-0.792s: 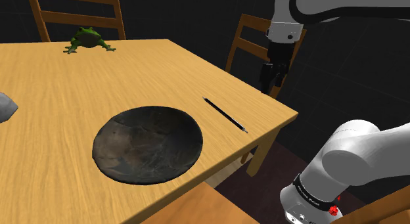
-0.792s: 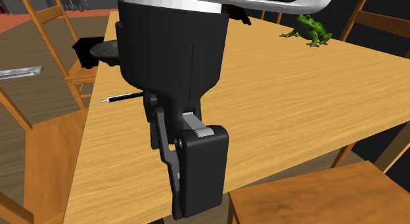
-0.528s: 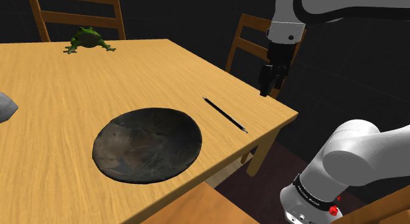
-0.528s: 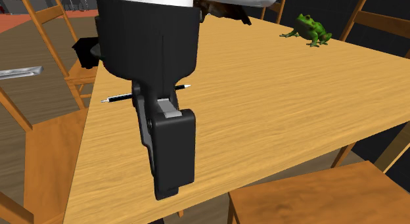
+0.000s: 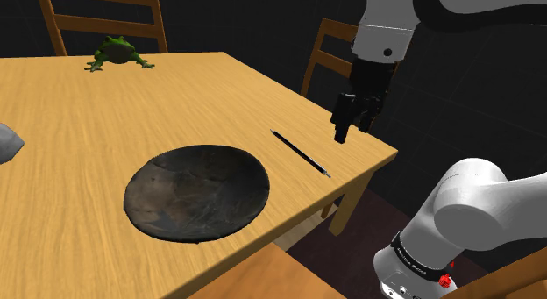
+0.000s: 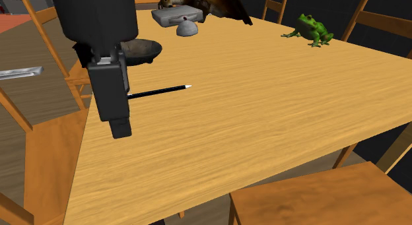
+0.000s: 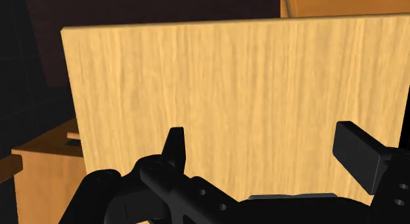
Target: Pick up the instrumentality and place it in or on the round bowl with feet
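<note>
Hovering above the table near its edge, the gripper stands wide open, holding nothing. The pen lies flat just to the shoulder view's left of it, and the bowl sits further left.

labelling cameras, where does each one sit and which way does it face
shoulder view: beside the robot's base, looking down over the table; arm and gripper show.
second exterior view: by a table edge, facing the frog; gripper looms close.
wrist view: on the hand, facing the table corner; open fingers show.
shared: both exterior views show pen and frog.
</note>
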Controlling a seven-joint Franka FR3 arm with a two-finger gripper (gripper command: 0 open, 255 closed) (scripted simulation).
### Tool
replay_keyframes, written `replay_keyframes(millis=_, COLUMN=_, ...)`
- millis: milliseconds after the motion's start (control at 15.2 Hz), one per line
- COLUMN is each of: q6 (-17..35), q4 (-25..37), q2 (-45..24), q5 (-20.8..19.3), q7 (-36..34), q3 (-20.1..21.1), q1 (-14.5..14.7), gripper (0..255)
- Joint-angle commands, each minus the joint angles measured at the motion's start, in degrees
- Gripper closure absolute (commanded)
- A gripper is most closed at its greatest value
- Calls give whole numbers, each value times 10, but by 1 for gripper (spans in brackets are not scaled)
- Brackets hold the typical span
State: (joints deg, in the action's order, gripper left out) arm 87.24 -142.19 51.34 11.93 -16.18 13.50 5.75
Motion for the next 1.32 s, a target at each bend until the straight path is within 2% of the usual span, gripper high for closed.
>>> replay_keyframes(millis=0, q6=1, q4=9, q2=3, q5=28, q7=-35, q3=28, q1=9, gripper=0)
replay_keyframes(millis=462, q6=21, q4=45, q2=-2, q5=105, q7=-141, q3=115, q1=29, gripper=0)
replay_keyframes(millis=924, q6=68, q4=-11, q2=8, q5=122, q7=-137, q3=133, q1=36, gripper=0)
replay_keyframes(millis=1254, q6=72, q4=-16, q2=8, q5=123, q7=-136, q3=135, q1=36, gripper=0)
